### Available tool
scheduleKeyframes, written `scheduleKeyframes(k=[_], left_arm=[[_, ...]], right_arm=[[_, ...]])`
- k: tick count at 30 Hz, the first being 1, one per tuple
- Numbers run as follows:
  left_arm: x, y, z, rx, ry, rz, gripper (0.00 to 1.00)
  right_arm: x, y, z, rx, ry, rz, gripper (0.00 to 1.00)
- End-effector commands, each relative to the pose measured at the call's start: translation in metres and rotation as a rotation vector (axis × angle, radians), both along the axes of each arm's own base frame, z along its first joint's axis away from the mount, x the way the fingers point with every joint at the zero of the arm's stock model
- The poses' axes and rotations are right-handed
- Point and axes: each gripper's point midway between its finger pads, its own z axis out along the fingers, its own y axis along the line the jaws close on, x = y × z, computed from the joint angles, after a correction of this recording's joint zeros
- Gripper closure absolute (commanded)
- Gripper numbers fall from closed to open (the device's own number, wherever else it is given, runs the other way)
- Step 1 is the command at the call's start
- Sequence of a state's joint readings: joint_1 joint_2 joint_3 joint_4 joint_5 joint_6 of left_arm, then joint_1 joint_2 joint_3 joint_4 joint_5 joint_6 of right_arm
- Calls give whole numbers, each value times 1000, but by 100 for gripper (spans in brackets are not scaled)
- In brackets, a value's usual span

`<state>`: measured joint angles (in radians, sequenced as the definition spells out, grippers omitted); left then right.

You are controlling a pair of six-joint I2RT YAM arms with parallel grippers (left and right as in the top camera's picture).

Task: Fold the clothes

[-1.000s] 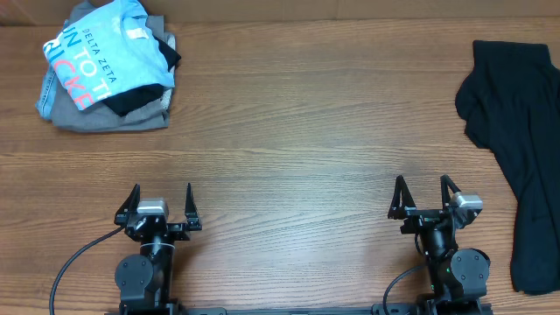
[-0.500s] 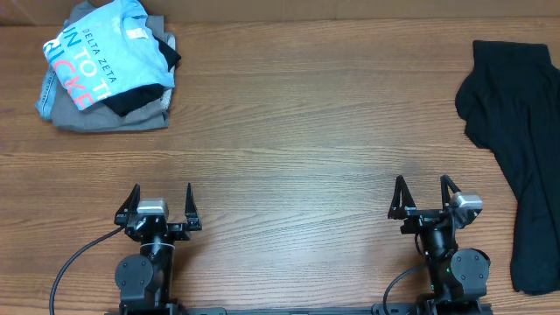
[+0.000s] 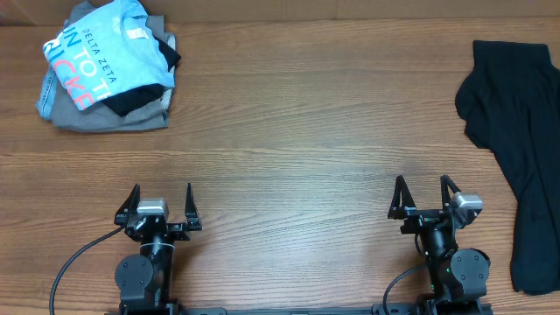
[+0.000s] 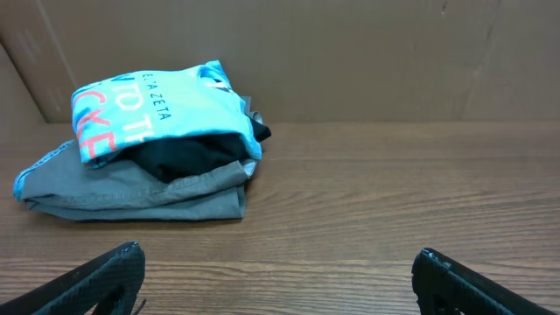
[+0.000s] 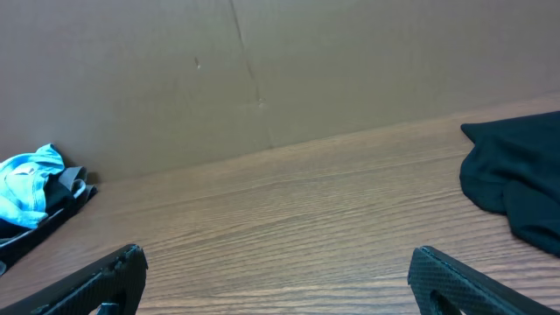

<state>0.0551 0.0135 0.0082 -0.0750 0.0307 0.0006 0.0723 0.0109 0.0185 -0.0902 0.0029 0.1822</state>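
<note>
We see the T-shirt [image 3: 101,52] in the upper left of the overhead frame. It is light blue and lies bunched on top of a small pile, with white and coral-red letters facing up. Under it a black cloth [image 3: 140,98] pokes out on the right side, and a gray cloth [image 3: 109,115] forms the bottom layer, flat on the wooden table [image 3: 297,131]. In the left wrist view the same pile sits in the upper left, against a brown cardboard wall [image 4: 367,52] that closes off the far edge of the table. A second dark garment [image 3: 521,149] lies spread along the right edge of the overhead frame, running from the upper right down toward the lower right, well apart from the pile. The left gripper [image 3: 161,187] stands in the lower left of the overhead frame with its jaws spread wide and nothing between them, well apart from the T-shirt. The right gripper [image 3: 423,179] stands in the lower right, its jaws likewise released and empty, near the dark garment but not touching it. A cable [image 3: 74,258] curves away from the left arm toward the bottom left corner. In each wrist view we see only the two black fingertips in the bottom corners, with bare wood between them.
</note>
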Motion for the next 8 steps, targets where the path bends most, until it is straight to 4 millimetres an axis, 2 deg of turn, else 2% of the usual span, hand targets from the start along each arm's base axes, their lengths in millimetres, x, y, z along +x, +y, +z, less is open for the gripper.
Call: scheduleKeyframes(k=[1, 8], left_arm=[[0, -1, 1, 14, -7, -9, 0], [0, -1, 1, 14, -7, -9, 0]], right_arm=[[0, 0, -2, -7, -4, 3, 0], [0, 0, -2, -7, -4, 3, 0]])
